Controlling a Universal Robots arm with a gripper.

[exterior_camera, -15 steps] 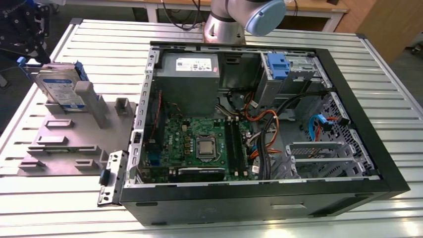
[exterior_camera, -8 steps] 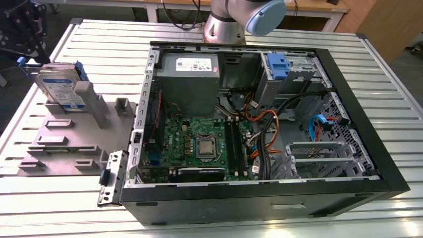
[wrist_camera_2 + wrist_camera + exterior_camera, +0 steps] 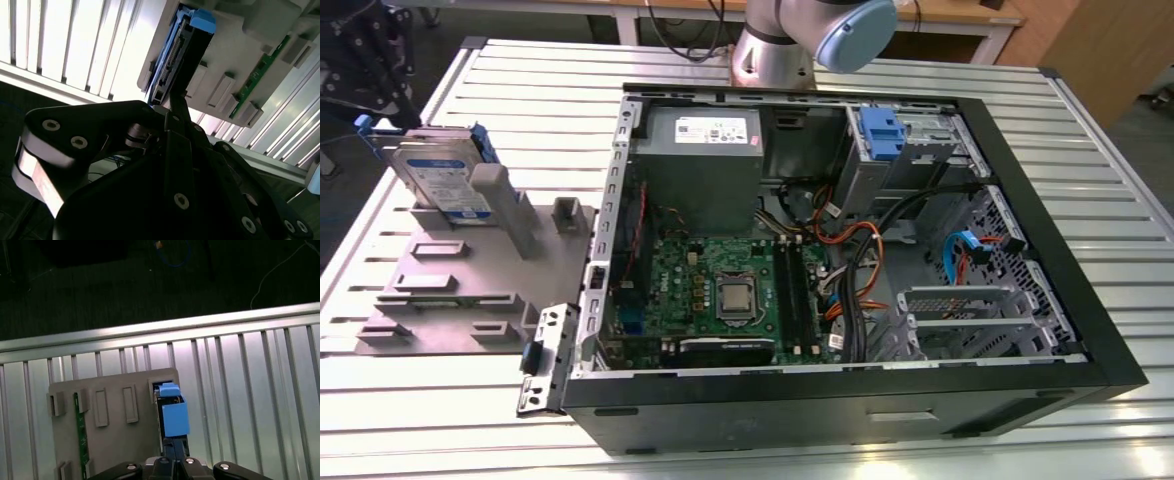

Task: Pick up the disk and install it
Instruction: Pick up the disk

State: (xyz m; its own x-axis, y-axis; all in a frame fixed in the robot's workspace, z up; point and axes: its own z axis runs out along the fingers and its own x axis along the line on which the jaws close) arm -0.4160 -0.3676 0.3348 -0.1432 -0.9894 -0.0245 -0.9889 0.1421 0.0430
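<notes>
The disk (image 3: 443, 180) stands on edge in a slot at the far end of a grey holder (image 3: 454, 290), at the exterior view's left, its white-and-blue label facing out and blue rails on its sides. In the first wrist view the disk's (image 3: 174, 415) blue rail faces the camera, and my gripper (image 3: 175, 452) hangs over it with its fingers together and nothing between them. The second wrist view shows the same gripper (image 3: 176, 100) in line with the disk's (image 3: 192, 45) dark edge. I cannot tell whether they touch.
An open computer case (image 3: 1107, 330) lies to the right of the holder, with a grey power supply (image 3: 700, 150), a motherboard and a blue bracket (image 3: 881, 130) in its drive bay. A green memory stick (image 3: 80, 430) stands in the holder (image 3: 115, 440). The arm's base (image 3: 774, 55) rises behind the case.
</notes>
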